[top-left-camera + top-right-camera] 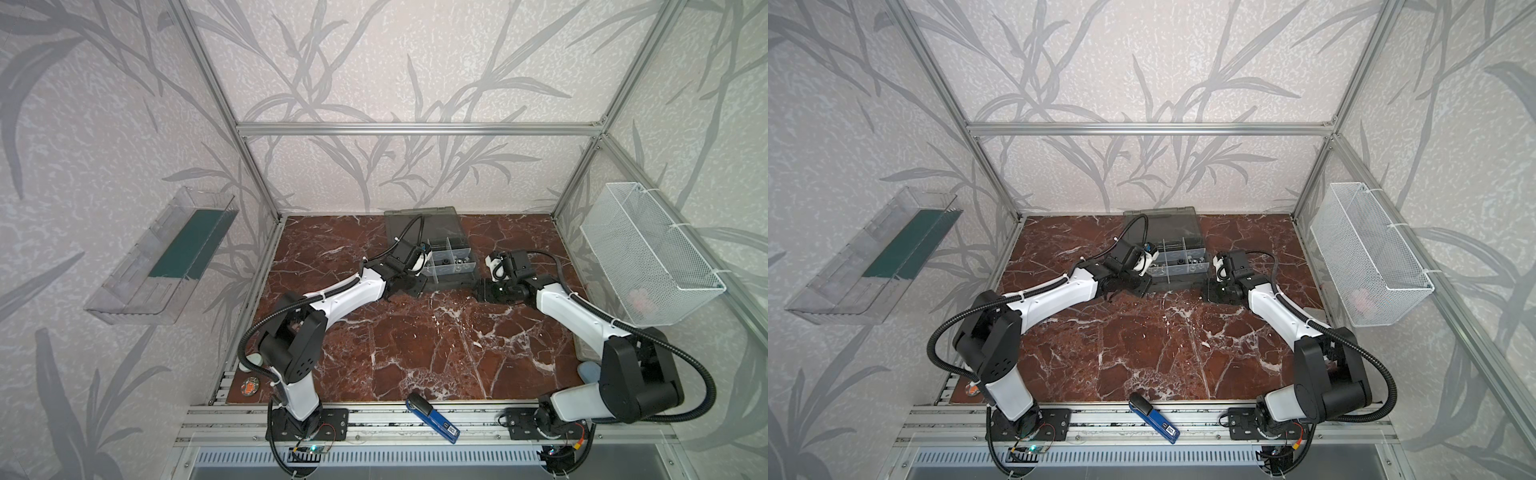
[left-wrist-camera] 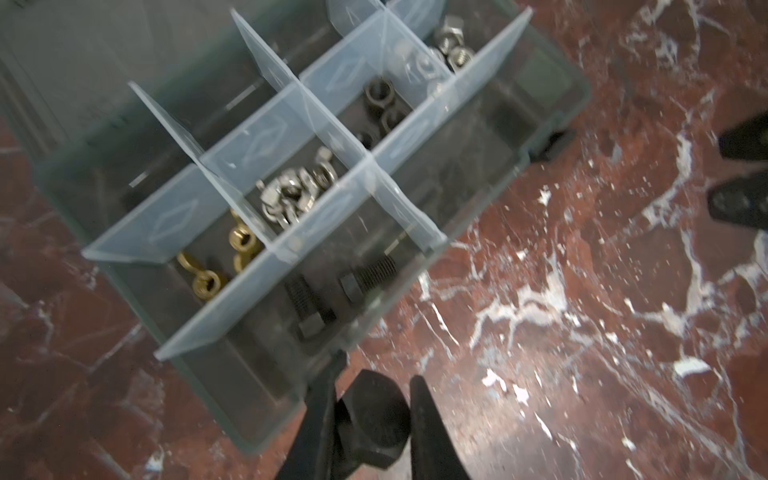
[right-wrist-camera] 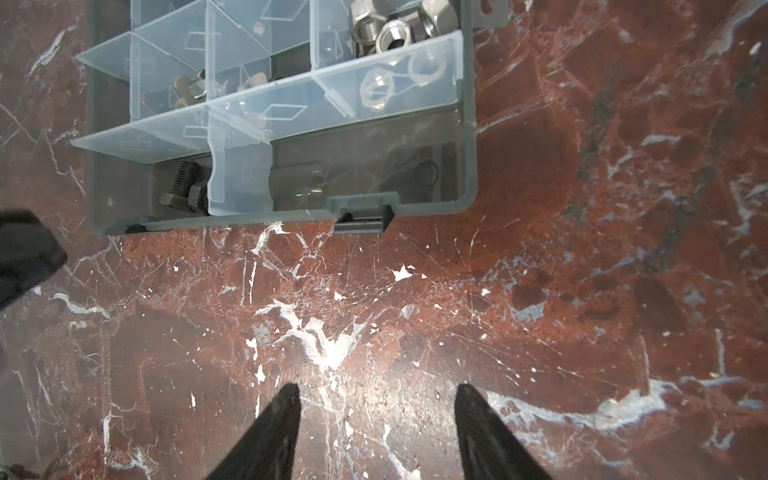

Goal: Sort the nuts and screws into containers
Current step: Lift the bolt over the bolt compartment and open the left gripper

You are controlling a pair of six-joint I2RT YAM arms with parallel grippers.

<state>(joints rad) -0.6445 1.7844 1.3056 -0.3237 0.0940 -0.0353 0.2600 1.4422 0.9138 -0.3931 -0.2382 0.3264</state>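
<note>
Left tool: narrowed hard onto the hex head of a black screw, one finger against either side, shank out of sight. Poised just outside the front wall of the organiser case, beside the corner cell holding two more screws lying flat. Lifted clear of the worktop or resting on it: hard to tell from the blurred wrist view, probably lifted.

Right tool: fingers well apart, nothing between them, only bare marble underneath. Aimed roughly toward the front latch of the case, near it but not touching.

Nuts already sorted behind the front row: brass nuts, silver nuts and dark nuts in three neighbouring cells. More silver nuts toward the right end of the case.

Left arm, in both top views: stretched low from its base at the front rail, forearm slanting inward, wrist down at the front left corner of the case. Right arm: much the mirror of it, elbow raised on the right, forearm reaching inward, wrist at the front right corner. Smoky lid laid open behind the cells, toward the back wall.
</note>
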